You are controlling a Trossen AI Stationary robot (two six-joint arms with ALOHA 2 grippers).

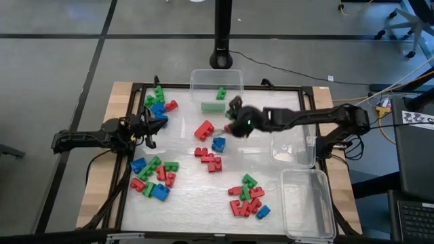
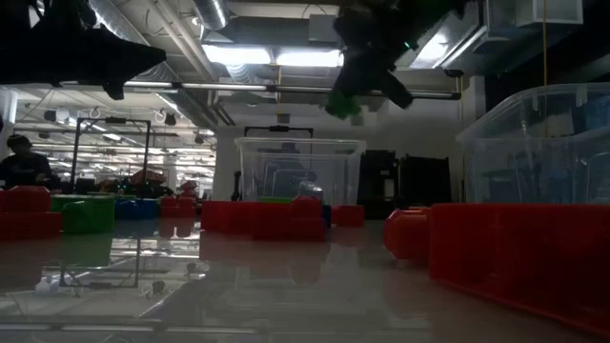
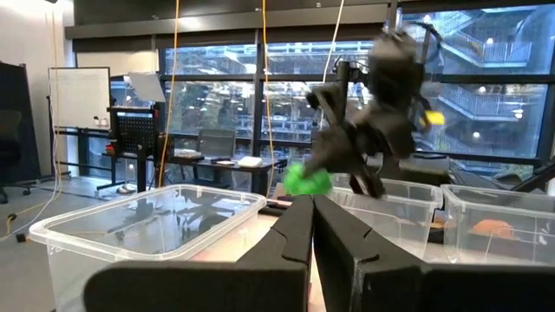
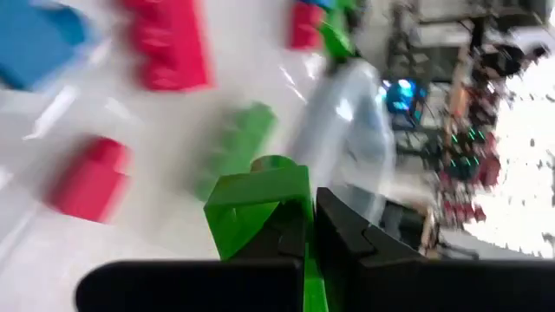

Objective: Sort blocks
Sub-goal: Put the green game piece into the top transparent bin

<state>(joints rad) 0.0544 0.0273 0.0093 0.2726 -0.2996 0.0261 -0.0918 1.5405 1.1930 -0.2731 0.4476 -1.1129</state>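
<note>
Red, green and blue blocks lie in clusters on the white table top: far left, near left, middle and near right. My right gripper hangs high over the middle of the table, beside the far clear tub, shut on a green block. The left wrist view shows that green block in the air, and in the low view the same block hangs far above the table. My left gripper waits shut at the left edge, touching nothing. My right gripper pinches the green block between its two fingers, at one edge of the block; most of the block sticks out to one side of the fingers. The fingers slant downward from the table's right side. The block is lifted clear of the table.
The far tub holds green blocks. Two more clear tubs stand at the right edge and the near right corner. A red block and a blue block lie below the right arm. A dark post rises behind the table.
</note>
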